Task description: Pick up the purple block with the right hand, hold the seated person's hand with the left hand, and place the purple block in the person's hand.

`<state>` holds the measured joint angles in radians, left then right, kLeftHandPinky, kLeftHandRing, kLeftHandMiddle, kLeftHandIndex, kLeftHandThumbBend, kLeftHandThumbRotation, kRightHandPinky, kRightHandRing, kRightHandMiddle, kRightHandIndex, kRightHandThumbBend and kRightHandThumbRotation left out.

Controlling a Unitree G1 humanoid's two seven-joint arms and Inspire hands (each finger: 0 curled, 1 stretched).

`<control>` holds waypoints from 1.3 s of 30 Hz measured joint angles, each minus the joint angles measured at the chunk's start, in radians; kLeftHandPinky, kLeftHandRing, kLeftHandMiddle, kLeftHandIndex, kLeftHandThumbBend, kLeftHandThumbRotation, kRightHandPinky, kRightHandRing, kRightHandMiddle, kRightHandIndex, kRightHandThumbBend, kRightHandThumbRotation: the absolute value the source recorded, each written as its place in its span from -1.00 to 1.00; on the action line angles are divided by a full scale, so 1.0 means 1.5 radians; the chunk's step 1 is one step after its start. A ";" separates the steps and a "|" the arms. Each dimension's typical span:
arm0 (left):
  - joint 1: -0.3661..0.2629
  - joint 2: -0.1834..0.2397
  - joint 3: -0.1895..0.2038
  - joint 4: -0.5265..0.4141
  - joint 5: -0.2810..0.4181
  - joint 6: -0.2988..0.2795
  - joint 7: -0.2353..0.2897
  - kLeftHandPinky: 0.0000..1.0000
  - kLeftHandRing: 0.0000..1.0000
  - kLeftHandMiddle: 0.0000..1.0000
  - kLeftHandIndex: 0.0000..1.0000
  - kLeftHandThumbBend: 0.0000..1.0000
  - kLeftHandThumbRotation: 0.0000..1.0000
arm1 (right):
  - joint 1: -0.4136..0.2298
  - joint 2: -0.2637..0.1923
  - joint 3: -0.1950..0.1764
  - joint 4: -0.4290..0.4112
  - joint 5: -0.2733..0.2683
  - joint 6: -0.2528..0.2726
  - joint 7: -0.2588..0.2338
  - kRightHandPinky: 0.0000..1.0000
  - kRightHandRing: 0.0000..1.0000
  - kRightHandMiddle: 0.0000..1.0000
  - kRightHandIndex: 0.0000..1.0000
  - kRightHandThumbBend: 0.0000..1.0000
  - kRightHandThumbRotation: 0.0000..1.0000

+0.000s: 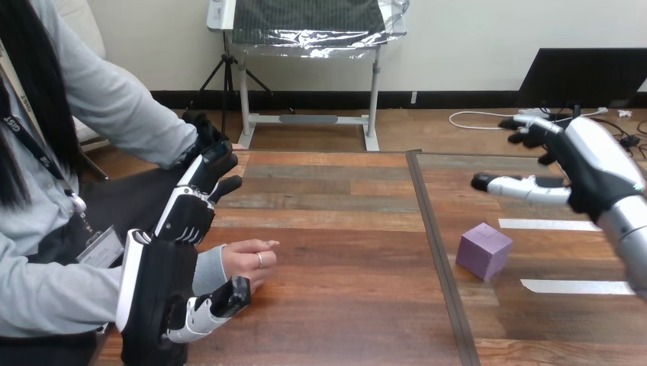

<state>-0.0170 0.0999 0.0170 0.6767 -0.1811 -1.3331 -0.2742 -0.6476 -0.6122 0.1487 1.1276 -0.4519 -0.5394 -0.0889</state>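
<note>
The purple block (484, 250) sits on the right half of the wooden table (343, 305). My right hand (587, 164) hovers above and behind it to the right, open, fingers spread and thumb pointing left, with nothing in it. The person's hand (246, 261) rests on the table at the left, loosely curled, pointing right. My left hand (164, 278) stands over the person's wrist with its back to the left. Its fingers (194, 202) stretch away, nearly straight, and its thumb (221, 301) sticks out to the right, clear of the wrist. I see no closed hold on the wrist.
A dark seam (436, 252) runs front to back between the two table halves, just left of the block. Two white tape strips (551, 225) (577, 287) lie on the right half, behind and in front of the block. The person sits close at the left edge.
</note>
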 measured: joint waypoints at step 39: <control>0.005 -0.003 -0.007 -0.001 -0.005 -0.003 -0.001 0.73 0.84 0.86 0.80 1.00 0.48 | -0.022 0.079 0.038 0.107 -0.025 0.111 -0.052 0.47 0.64 0.61 0.73 1.00 0.28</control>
<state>-0.0095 0.0960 0.0071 0.6759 -0.1887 -1.3383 -0.2761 -0.6806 -0.4932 0.2052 1.2883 -0.4888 -0.3725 -0.1669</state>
